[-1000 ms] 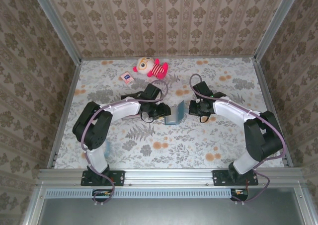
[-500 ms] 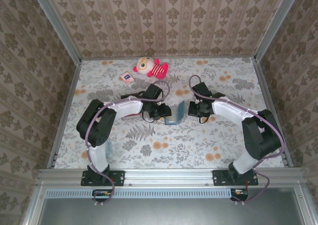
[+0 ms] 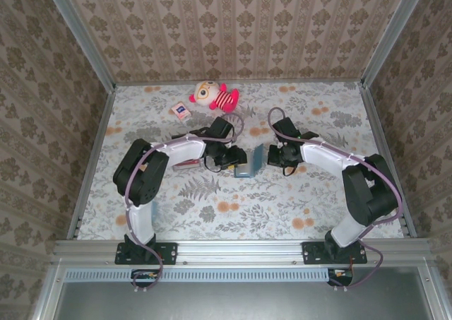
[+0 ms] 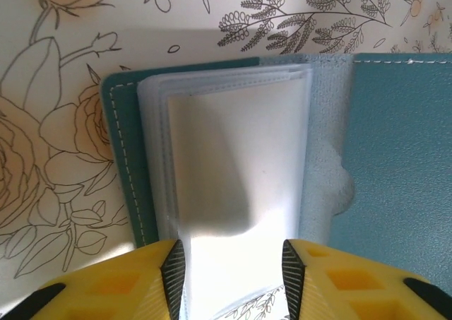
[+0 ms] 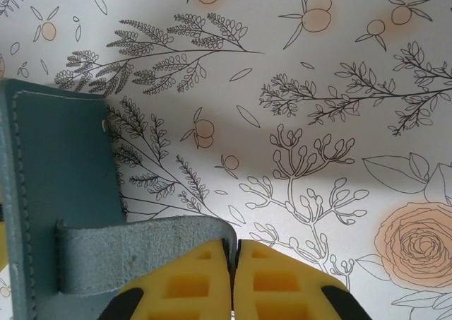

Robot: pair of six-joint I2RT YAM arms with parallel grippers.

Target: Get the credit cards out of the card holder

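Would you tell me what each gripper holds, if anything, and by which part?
The right gripper pinches the teal card holder by its grey-blue inner flap. The left gripper straddles its clear card sleeves; whether it grips them cannot be told.

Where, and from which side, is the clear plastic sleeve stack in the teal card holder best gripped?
Probably the edge of the clear plastic sleeve stack nearest the left gripper, coming from that side: it lies between the parted fingers. The sleeves are thin and flat, so pinch across their faces, not their width. The right gripper is shut on the teal card holder's grey flap.
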